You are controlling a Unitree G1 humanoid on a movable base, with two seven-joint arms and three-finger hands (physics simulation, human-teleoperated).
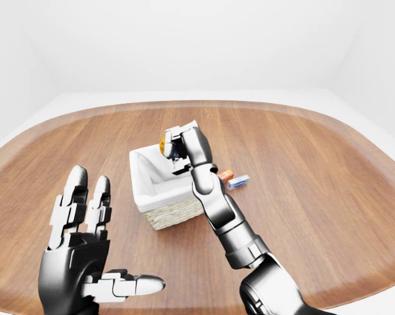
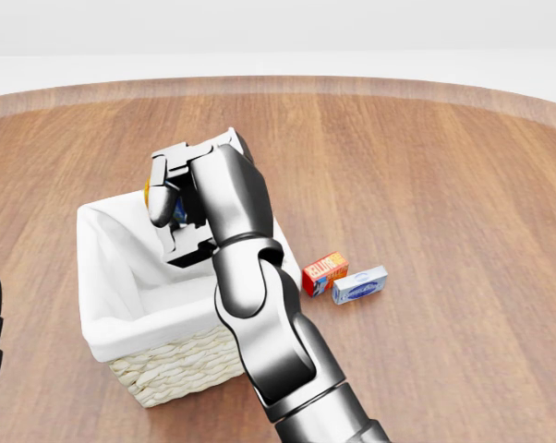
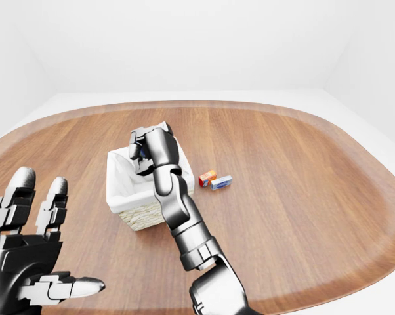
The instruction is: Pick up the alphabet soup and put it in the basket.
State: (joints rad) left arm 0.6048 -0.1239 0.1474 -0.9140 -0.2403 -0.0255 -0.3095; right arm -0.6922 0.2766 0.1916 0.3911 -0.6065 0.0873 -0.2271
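Overhead, in the head view, the right hand (image 2: 172, 208) was clamped on the alphabet soup (image 2: 150, 190), holding it above the basket (image 2: 112, 346), whose right side the forearm crossed. Rightward of the basket lay an orange box (image 2: 324, 273) touching a blue-and-white box (image 2: 359, 285). Down-left of the basket in the left-eye view, the left hand (image 1: 86, 256) hung empty with fingers spread.

Glossy wood table (image 2: 463, 166); rough wicker basket (image 2: 181, 369), white cloth lining.
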